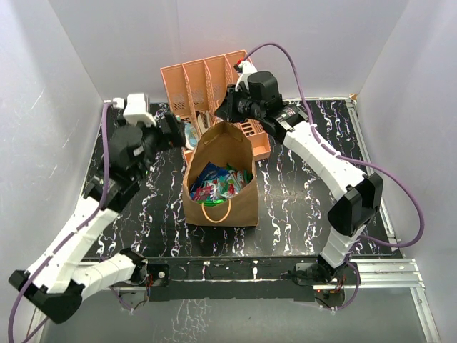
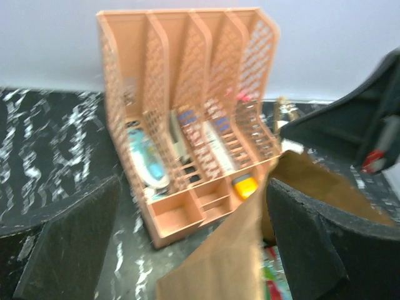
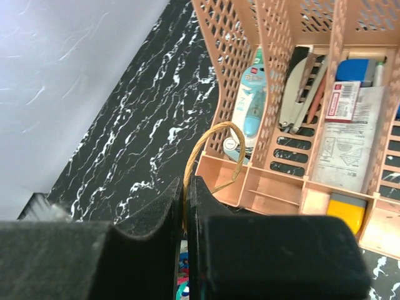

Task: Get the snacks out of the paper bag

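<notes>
At the centre of your black marbled table [image 1: 300, 207] stands the open paper bag [image 1: 239, 207], snacks [image 1: 221, 182] lying inside; an orange rack [image 1: 207, 75] sits at its 12 o'clock; your right gripper [image 3: 186, 184], pressed together at the bag's 12 o'clock rim, pinches its loop handle [image 3: 213, 129]; your left gripper [image 1: 173, 131] hangs spread wide at 10 o'clock, the bag's edge showing between its fingers.

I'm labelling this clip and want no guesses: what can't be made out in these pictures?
- Top view: the walls of the paper bag hide whatever lies under the top snacks.
- Right wrist: the shut right fingers cover the spot where they pinch the handle.
- Left wrist: blur leaves the items in the orange rack unreadable.
</notes>
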### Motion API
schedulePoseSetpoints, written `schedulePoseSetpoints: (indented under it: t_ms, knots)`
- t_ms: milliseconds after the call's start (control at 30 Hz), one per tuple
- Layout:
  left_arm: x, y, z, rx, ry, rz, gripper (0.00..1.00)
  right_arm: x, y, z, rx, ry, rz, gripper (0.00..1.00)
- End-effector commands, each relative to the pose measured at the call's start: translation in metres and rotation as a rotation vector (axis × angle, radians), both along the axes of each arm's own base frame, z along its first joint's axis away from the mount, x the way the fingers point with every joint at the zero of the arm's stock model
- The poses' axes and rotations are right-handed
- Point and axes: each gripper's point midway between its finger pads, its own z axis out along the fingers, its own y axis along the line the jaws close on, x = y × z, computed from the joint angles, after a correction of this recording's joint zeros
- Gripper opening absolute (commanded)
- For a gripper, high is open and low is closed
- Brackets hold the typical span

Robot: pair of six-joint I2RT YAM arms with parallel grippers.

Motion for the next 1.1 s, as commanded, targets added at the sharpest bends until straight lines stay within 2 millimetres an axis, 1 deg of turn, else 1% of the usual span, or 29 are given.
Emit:
schedulePoseSetpoints:
  t_ms: [0, 67, 133, 167, 300, 367, 467, 500, 533, 600, 633, 700, 767, 900, 933, 967, 1067]
  knots:
    - [-0.007, -0.054, 0.014, -0.019, 0.114, -0.267, 0.98, -0.026, -0.001, 0.076, 0.168, -0.168, 0.109, 0.08]
    - [-0.005, -0.077, 0.012, -0.008, 0.151, -0.383, 0.98, -0.028, -0.012, 0.079, 0.209, -0.157, 0.118, 0.08]
    - [-0.002, -0.092, 0.013, -0.033, 0.181, -0.47, 0.98, -0.03, -0.022, 0.083, 0.263, -0.144, 0.129, 0.08]
    - [-0.002, -0.097, 0.018, -0.056, 0.179, -0.512, 0.98, -0.032, -0.026, 0.086, 0.282, -0.142, 0.136, 0.08]
    - [0.0, -0.108, 0.033, -0.155, 0.156, -0.622, 0.98, -0.042, -0.035, 0.095, 0.307, -0.153, 0.145, 0.08]
    - [0.002, -0.113, 0.033, -0.195, 0.172, -0.673, 0.98, -0.047, -0.038, 0.097, 0.316, -0.155, 0.159, 0.08]
    - [0.009, -0.114, 0.033, -0.277, 0.188, -0.705, 0.98, -0.048, -0.042, 0.096, 0.318, -0.149, 0.169, 0.08]
    - [0.012, -0.115, 0.034, -0.31, 0.194, -0.738, 0.98, -0.049, -0.043, 0.096, 0.319, -0.149, 0.172, 0.08]
    - [0.007, -0.123, 0.037, -0.349, 0.207, -0.82, 0.98, -0.05, -0.043, 0.096, 0.319, -0.148, 0.176, 0.08]
    - [0.008, -0.13, 0.042, -0.421, 0.222, -0.906, 0.98, -0.051, -0.044, 0.097, 0.321, -0.151, 0.183, 0.08]
    - [0.015, -0.134, 0.039, -0.448, 0.239, -0.928, 0.97, -0.051, -0.045, 0.098, 0.322, -0.154, 0.184, 0.08]
    - [0.023, -0.137, 0.036, -0.479, 0.264, -0.949, 0.96, -0.052, -0.045, 0.1, 0.324, -0.159, 0.187, 0.08]
    - [0.029, -0.143, 0.033, -0.511, 0.284, -0.976, 0.98, -0.053, -0.045, 0.102, 0.326, -0.162, 0.193, 0.08]
    - [0.042, -0.156, 0.02, -0.63, 0.37, -1.028, 0.98, -0.054, -0.046, 0.104, 0.328, -0.168, 0.198, 0.08]
    - [0.043, -0.159, 0.019, -0.655, 0.376, -1.054, 0.98, -0.055, -0.047, 0.104, 0.328, -0.169, 0.197, 0.08]
    - [0.04, -0.161, 0.022, -0.702, 0.383, -1.085, 0.96, -0.055, -0.047, 0.104, 0.328, -0.167, 0.197, 0.08]
    - [0.024, -0.162, 0.034, -0.762, 0.343, -1.204, 0.92, -0.056, -0.05, 0.102, 0.325, -0.164, 0.193, 0.08]
